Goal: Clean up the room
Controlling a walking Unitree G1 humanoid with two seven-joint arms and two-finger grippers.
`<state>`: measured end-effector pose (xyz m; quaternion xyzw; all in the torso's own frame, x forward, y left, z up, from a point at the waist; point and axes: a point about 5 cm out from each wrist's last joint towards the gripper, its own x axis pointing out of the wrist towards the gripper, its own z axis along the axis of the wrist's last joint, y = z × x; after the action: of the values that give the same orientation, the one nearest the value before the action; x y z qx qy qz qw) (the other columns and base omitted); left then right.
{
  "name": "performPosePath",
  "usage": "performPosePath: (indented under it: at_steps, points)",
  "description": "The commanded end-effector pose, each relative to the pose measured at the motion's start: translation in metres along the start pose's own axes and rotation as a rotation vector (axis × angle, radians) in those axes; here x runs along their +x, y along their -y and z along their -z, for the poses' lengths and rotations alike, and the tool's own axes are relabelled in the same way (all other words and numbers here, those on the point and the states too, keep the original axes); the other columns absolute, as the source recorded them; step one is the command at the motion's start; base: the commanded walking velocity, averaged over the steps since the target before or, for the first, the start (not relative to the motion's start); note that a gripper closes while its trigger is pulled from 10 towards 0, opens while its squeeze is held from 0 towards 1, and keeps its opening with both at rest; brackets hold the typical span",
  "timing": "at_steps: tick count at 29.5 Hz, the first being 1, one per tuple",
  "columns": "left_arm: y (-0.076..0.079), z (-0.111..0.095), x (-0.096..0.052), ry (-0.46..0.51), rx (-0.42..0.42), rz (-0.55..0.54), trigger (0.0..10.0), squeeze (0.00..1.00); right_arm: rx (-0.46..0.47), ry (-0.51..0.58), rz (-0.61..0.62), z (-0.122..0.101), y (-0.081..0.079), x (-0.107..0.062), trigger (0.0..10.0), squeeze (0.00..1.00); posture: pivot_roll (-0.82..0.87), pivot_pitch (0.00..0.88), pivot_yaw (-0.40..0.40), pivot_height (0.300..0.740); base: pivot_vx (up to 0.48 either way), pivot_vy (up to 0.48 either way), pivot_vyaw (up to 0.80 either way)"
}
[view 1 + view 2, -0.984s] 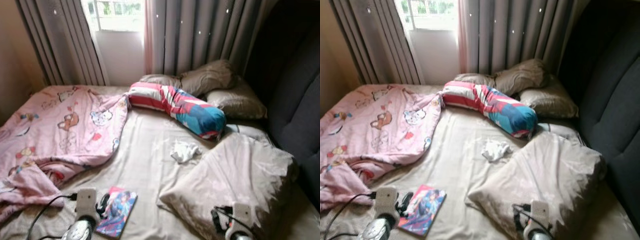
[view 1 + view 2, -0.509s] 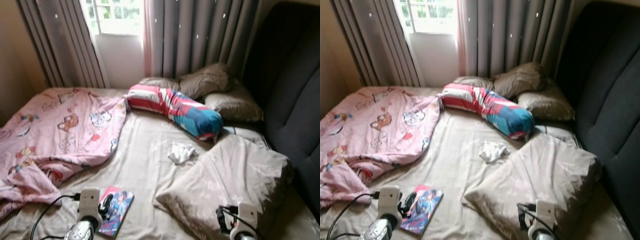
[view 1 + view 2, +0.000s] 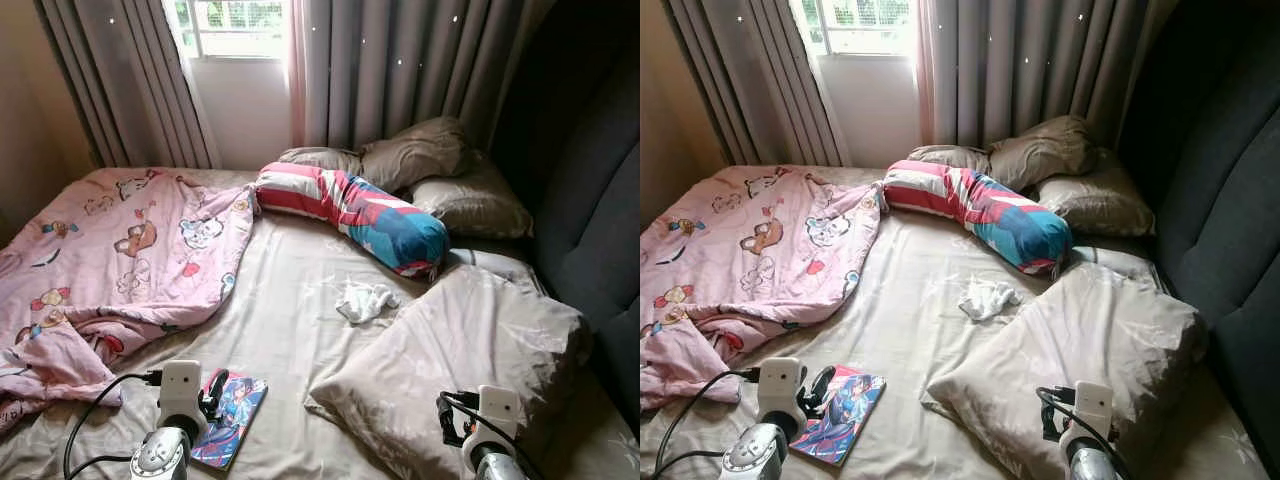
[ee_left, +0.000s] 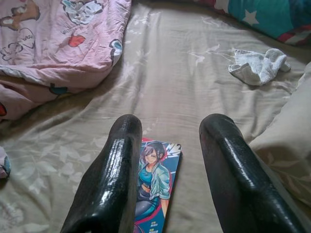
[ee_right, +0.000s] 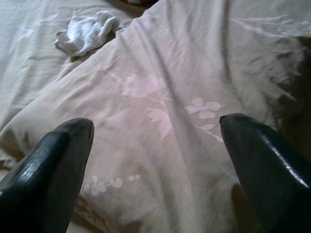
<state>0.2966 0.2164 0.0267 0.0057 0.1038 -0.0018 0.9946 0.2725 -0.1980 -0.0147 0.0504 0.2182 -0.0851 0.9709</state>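
A comic book (image 3: 230,432) with an illustrated cover is located flat on the beige sheet of the bed (image 3: 290,320), close to the front edge and toward its left side. The left end effector (image 4: 167,160) is positioned just above the book with its two black fingers (image 4: 109,184) spread apart and nothing held between them; in the left wrist view the cover is seen in the gap between the fingers. A crumpled white cloth (image 3: 364,300) is located near the middle of the bed, well apart from the book. A large beige pillow (image 3: 470,350) with a faint floral print is laid across the right side of the bed near the front edge, just beside the cloth. The right end effector (image 5: 155,150) is positioned over this pillow, released, with its fingers wide apart and not touching the fabric. A pink cartoon-print blanket (image 3: 120,260) is bunched along the left edge of the bed, and its lower fold is found near the book. A striped red, white and blue bolster (image 3: 355,215) is laid diagonally near the far edge, with three brown pillows (image 3: 420,150) stacked behind it toward the far right corner. Grey curtains (image 3: 400,70) and a window (image 3: 235,15) are seen behind the bed, and a dark padded headboard (image 3: 590,200) runs along its right edge.
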Motion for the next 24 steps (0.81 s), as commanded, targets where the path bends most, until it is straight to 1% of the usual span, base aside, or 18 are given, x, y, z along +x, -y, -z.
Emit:
performPosePath:
  at_steps: [1, 3, 4, 13, 24]
  points:
    - [0.0, 0.0009, -0.0007, -0.002, 0.003, 0.004, 10.0, 0.0, -0.007, -0.009, -0.003, 0.0009, -0.001, 0.0, 10.0, 0.0, 0.02, 0.028, -0.017, 0.66, 0.0, 0.0, 0.0]
    - [0.0, 0.0009, -0.0007, -0.002, 0.003, 0.004, 10.0, 0.0, -0.008, -0.01, -0.003, 0.0015, -0.0009, -0.0003, 10.0, 0.0, 0.02, 0.029, -0.019, 0.651, 0.0, 0.0, 0.0]
    - [-0.0001, 0.0008, -0.001, 0.001, 0.0, 0.001, 10.0, 0.0, 0.003, -0.001, -0.002, 0.0012, -0.0006, -0.0006, 10.0, 0.0, 0.02, 0.031, -0.02, 0.651, 0.0, 0.0, 0.0]
    - [-0.0026, -0.0012, -0.0014, 0.016, 0.002, -0.004, 10.0, 0.0, -0.008, -0.002, 0.0, 0.0013, -0.0003, -0.0006, 10.0, 0.0, 0.02, 0.035, -0.019, 0.651, 0.0, 0.0, 0.0]
    - [-0.0029, -0.0075, 0.0016, 0.038, 0.002, -0.007, 10.0, 0.0, -0.007, -0.004, -0.005, 0.0005, -0.0025, 0.0002, 10.0, 0.0, 0.02, 0.06, -0.015, 0.651, 0.0, 0.0, 0.0]
